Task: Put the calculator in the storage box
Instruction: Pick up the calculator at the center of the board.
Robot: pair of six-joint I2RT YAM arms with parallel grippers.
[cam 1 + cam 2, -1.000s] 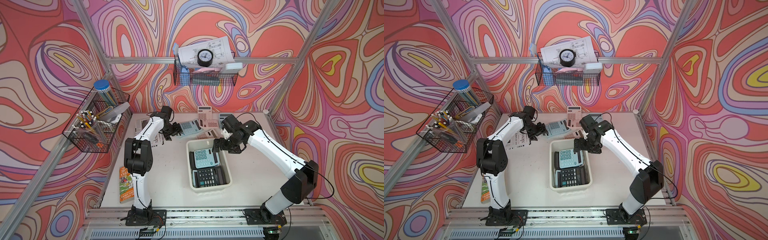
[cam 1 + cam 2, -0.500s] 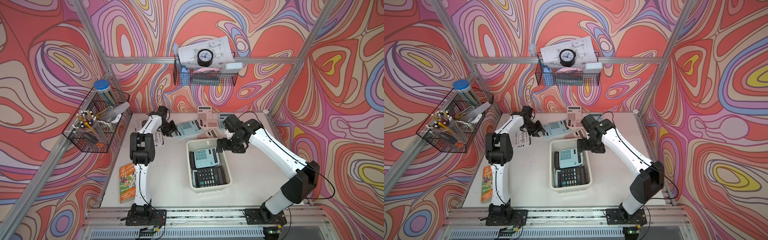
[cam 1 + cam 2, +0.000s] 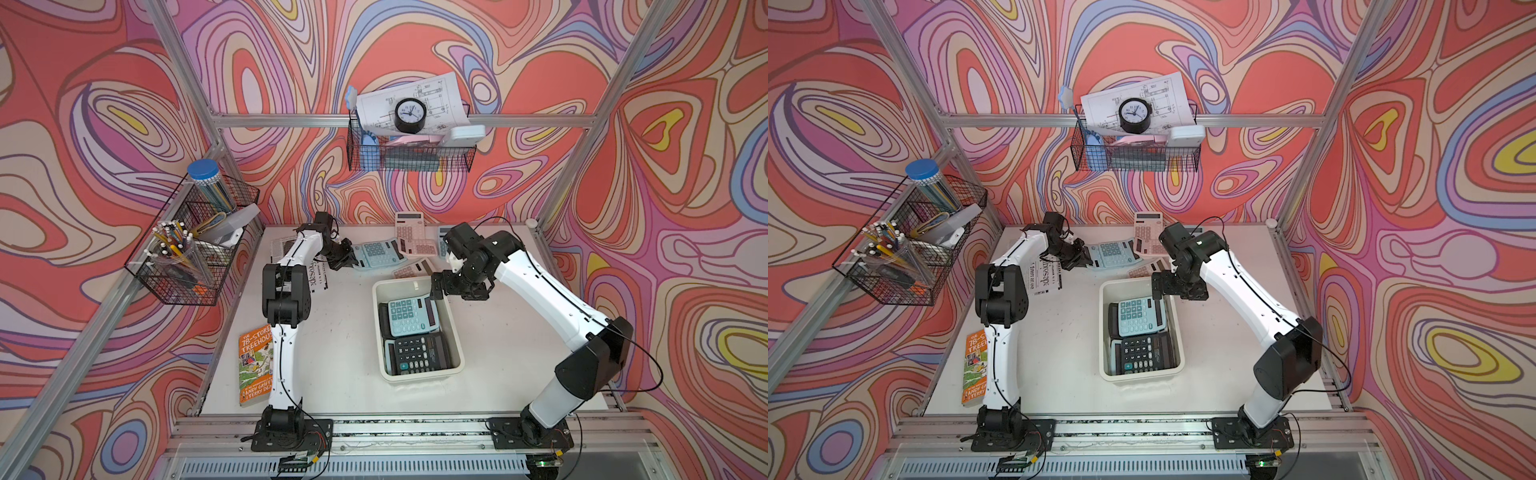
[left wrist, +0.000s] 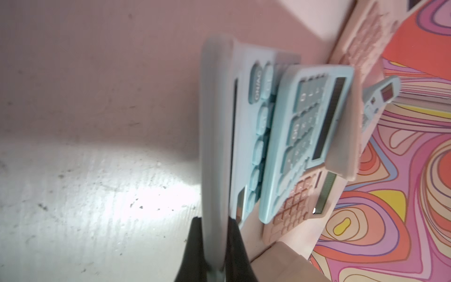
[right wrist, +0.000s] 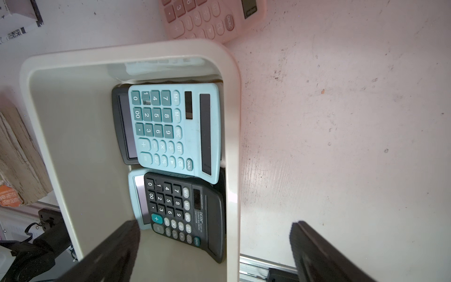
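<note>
Left gripper [image 3: 348, 261] is clamped hard on one thin end of the blue calculator [image 3: 376, 255]. In the left wrist view its black fingers [image 4: 195, 244] pinch that end from both faces. The calculator lies near the far edge of the table [image 3: 332, 332], about midway along it. Its other end is against another blue calculator [image 3: 409, 235], and whether it is off the table yet I cannot tell.

The box [image 3: 419, 377] stands toward the table's middle, nearer the front edge, with a pink calculator [image 3: 409, 271] just beyond its far rim. It already holds two stacked pairs, a blue [image 5: 170, 127] on top at one end and a black [image 5: 180, 210] at the other.

With only an end held, the body will likely sag or swivel, so I would lift straight up first. That should clear the neighbours before any swing toward the box. Move slowly, level it over the box, and lower it flat onto the stacks before letting go.

The right gripper [image 3: 436, 286] hangs wide open and empty over the box's far right corner. That is close to the incoming path, so it should give way or brace the rim.
</note>
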